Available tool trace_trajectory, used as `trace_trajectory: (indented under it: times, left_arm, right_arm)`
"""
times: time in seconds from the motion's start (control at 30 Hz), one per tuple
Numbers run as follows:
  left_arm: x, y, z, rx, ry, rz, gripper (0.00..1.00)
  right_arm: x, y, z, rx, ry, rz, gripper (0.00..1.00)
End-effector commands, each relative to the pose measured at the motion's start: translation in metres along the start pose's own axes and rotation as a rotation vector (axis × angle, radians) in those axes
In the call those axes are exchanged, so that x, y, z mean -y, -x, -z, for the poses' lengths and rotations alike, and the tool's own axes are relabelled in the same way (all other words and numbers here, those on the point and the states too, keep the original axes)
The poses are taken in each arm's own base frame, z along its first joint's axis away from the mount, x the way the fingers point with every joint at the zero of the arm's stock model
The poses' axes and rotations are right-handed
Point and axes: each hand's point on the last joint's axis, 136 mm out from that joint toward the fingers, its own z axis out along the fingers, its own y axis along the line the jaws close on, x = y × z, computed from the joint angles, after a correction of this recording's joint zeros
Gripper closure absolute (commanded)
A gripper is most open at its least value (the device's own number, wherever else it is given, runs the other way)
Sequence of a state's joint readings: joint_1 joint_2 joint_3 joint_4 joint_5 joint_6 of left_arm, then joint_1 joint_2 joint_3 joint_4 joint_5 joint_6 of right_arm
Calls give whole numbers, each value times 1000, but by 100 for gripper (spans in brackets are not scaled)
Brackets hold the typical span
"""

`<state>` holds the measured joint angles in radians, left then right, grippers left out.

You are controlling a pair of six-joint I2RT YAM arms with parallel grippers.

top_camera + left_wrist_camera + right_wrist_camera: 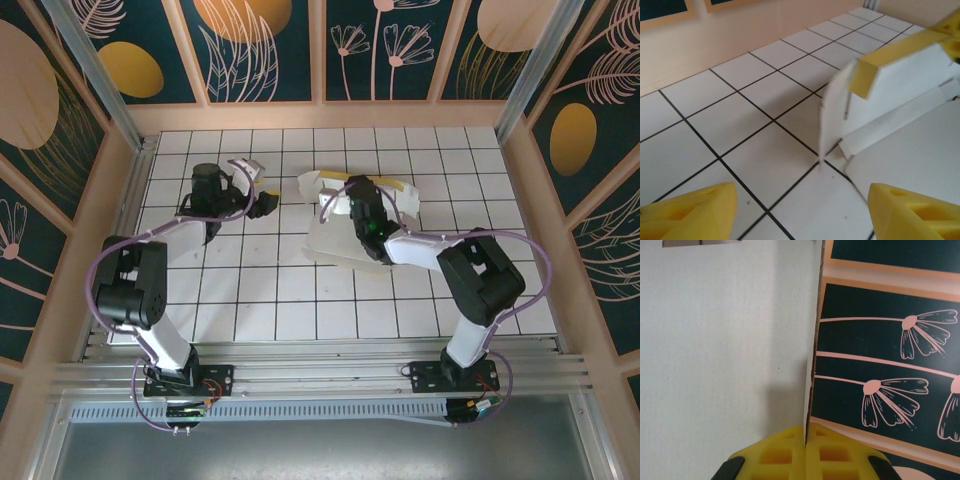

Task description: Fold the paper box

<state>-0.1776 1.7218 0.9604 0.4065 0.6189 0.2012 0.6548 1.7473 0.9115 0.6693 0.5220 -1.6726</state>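
Right wrist view, lower centre: right gripper (805,436) pinches the paper box (725,340) edge; left gripper (802,212) spread apart.

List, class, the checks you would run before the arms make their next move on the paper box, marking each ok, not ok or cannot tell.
1. Hold: right gripper shut on the edge of the paper box: ok.
2. Free arm: left gripper open: ok.
3. Clearance: left gripper apart from the box, beside it: ok.
4. Box folded flat: not ok; a panel stands up and the yellow flap is raised.
5. Creases under the box: cannot tell.
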Motion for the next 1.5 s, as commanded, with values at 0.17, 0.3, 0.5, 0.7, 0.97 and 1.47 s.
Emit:
trace_trajectory:
  times: [0.17,0.3,0.5,0.7,0.97,1.47]
  left_arm:
    - [1,-21,-32,-128,-136,-181,34]
    - [1,-24,-47,-199,-173,-234,37]
    - [2,-38,-76,-261,-172,-433,40]
    - [-10,-45,-94,-316,-160,-479,43]
    - [9,-25,-102,-228,-220,-510,42]
    - [70,22,-101,16,-456,-468,50]
  right_arm:
    - [21,6,21,50,-138,-32,100]
    - [20,3,20,57,-109,-92,100]
    - [11,2,19,107,-34,-186,100]
    - [7,0,19,116,-13,-184,100]
    - [8,5,18,141,-7,-214,100]
    - [3,9,20,159,11,-248,100]
